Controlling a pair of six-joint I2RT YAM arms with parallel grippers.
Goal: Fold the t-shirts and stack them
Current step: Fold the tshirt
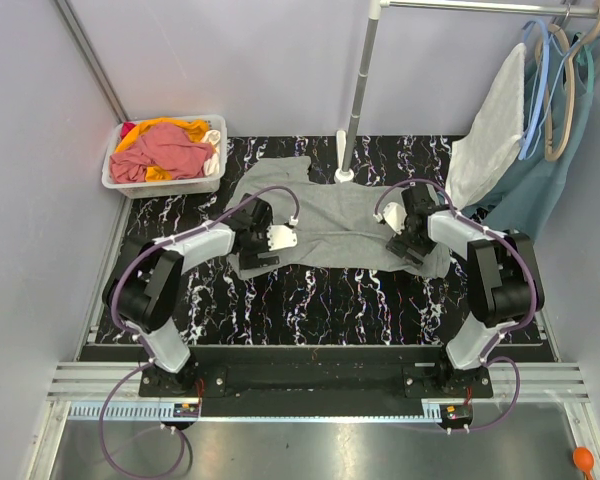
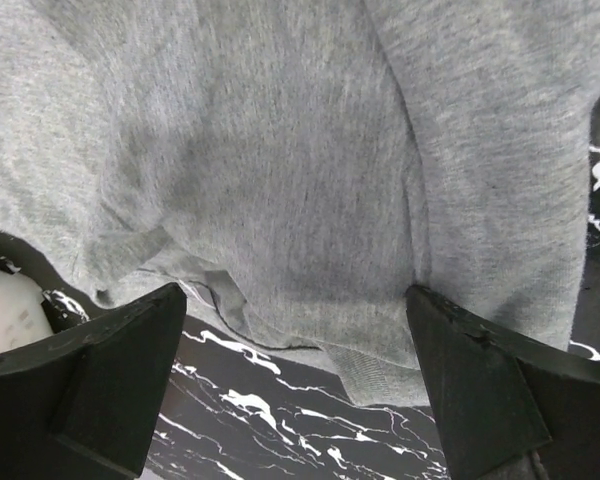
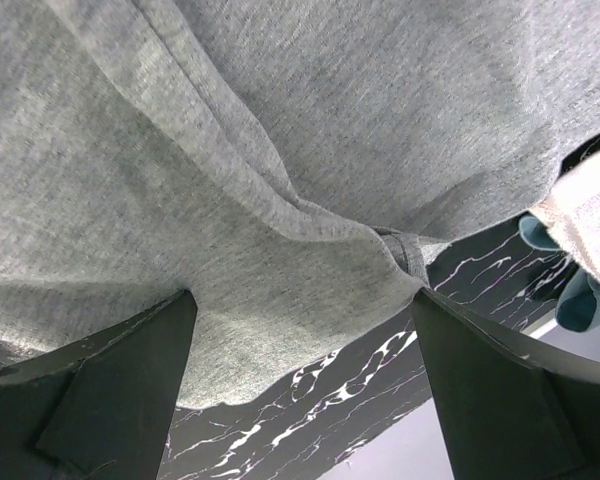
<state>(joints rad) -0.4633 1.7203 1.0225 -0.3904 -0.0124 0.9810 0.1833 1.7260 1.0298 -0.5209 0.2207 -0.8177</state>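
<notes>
Just in front of the foot of the upright metal pole [image 1: 352, 130], a rumpled grey cotton t-shirt [image 1: 330, 220] lies spread over the black, white-veined marbled table [image 1: 320, 300], one sleeve reaching back to the left of the pole. The left gripper [image 1: 272, 243] hangs over the shirt's near hem, forward and left of the pole. Its wrist view shows the black fingers [image 2: 110, 370] spread wide with the wrinkled hem lying between them and nothing pinched. The right gripper [image 1: 405, 243] sits forward and right of the pole over the shirt's other near corner. Its fingers [image 3: 100, 380] are likewise apart, straddling a folded seam at the cloth's edge. Well to the left of the pole a clear plastic bin [image 1: 110, 178] holds a heap of red and orange garments [image 1: 165, 150]. To the right of the pole a white cloth [image 1: 490, 130] and a teal garment [image 1: 545, 170] hang on hangers. The step in hand looks like the first grasp of the first fold, and no folded stack shows anywhere on the table. The next move probably calls for both grippers to come down onto the hem together, close on the near corners without bunching extra layers, and carry that edge back toward the pole. Because the cloth is creased, an uneven lift could drag it askew. No brand, label or writing can be read on the shirt, the bin or the arms.
</notes>
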